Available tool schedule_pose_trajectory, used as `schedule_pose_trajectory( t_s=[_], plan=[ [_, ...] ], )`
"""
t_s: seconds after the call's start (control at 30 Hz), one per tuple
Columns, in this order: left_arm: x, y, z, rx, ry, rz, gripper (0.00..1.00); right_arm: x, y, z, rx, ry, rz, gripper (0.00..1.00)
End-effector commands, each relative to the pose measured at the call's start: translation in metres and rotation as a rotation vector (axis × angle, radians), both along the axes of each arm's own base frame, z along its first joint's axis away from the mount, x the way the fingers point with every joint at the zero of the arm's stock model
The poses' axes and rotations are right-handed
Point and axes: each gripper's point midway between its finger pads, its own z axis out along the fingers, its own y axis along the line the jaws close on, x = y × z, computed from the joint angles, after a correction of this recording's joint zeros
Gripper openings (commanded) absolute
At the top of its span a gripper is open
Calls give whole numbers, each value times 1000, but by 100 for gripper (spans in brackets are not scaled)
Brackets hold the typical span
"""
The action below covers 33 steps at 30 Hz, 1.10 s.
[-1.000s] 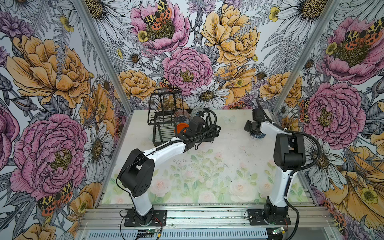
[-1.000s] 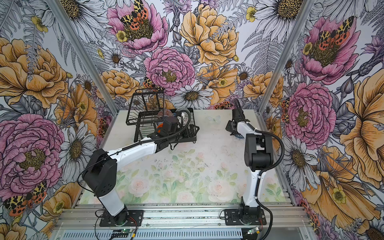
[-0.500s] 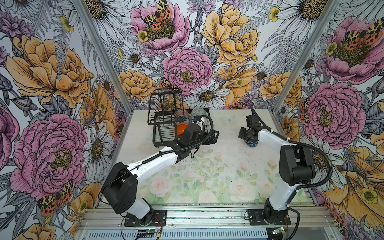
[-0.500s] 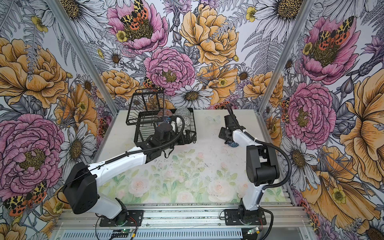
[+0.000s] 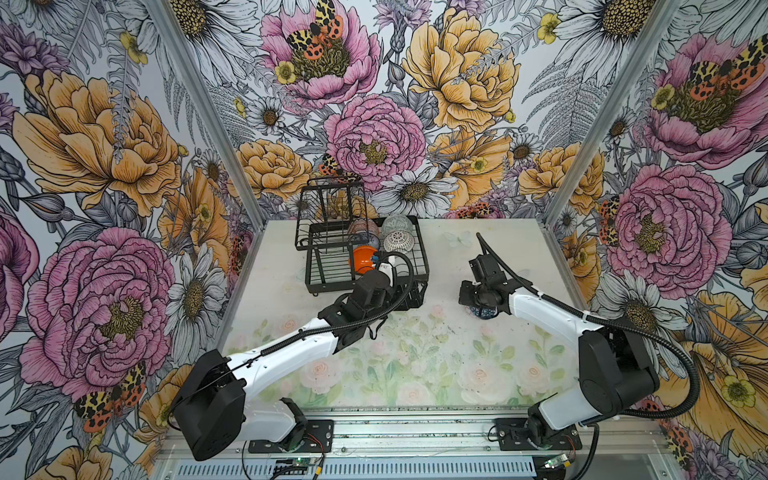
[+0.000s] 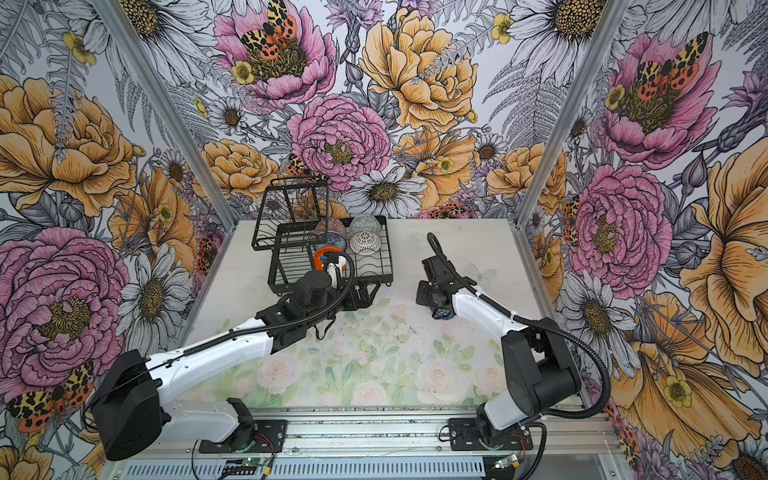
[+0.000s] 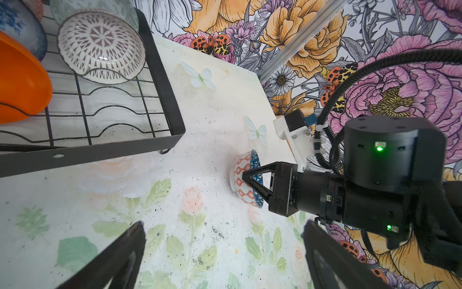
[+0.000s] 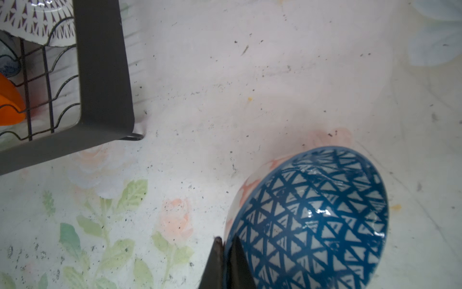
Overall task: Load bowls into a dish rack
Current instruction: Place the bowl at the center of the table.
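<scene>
Read the desk (image 5: 415, 365) as a dial with twelve at the back wall. Nearest, just short of the centre, the left gripper (image 7: 222, 227) hangs by the near edge of the dish rack (image 5: 424, 257). Its jaws are spread as wide as they go and there is nothing between them.

Further out, at about two o'clock, the right gripper (image 8: 226, 244) is shut on the rim of the dark blue geometric bowl (image 8: 312, 220), one finger inside the lip and one outside. The left wrist view shows this bowl (image 7: 246, 177) tipped with its mouth sideways. Whether it is clear of the desk I cannot tell.

At eleven o'clock the rack already carries the plain orange bowl (image 5: 362, 258), the lattice bowl (image 5: 398, 242) behind it, and the pale green bowl (image 5: 397, 224) furthest back. Other patterned bowls stand beside these towards nine o'clock.

The step in hand looks like carrying this bowl to the rack. A thin pinch on a glossy lip lets a bowl swing, so I would:
- move slowly
- lift well above the rack's wall before crossing towards ten o'clock
- lower the bowl on edge into the free wavy slots in front of the lattice bowl
- let go only once the wires bear it

The left arm lies close to that path and wants a wide berth.
</scene>
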Motion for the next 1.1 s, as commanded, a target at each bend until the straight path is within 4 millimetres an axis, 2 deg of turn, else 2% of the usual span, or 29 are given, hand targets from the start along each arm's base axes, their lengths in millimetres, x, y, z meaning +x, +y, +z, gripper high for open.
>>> schedule_pose_trajectory(
  t_s=[0.0, 0.13, 0.37, 0.73, 1.07],
  plan=[
    [-3, 5, 5, -44, -18, 34, 99, -16, 25, -7, 10, 41, 31, 0],
    [-10, 12, -1, -38, -16, 38, 99, -22, 52, -11, -11, 43, 85, 0],
    [-17, 25, -13, -41, -6, 58, 99, -28, 77, -22, -34, 60, 127, 1],
    [-25, 41, -27, -57, 36, 86, 99, -23, 86, -21, -50, 46, 143, 6],
    [-26, 38, -28, -72, 56, 78, 99, -19, 85, -1, -39, -6, 151, 19]
  ],
)
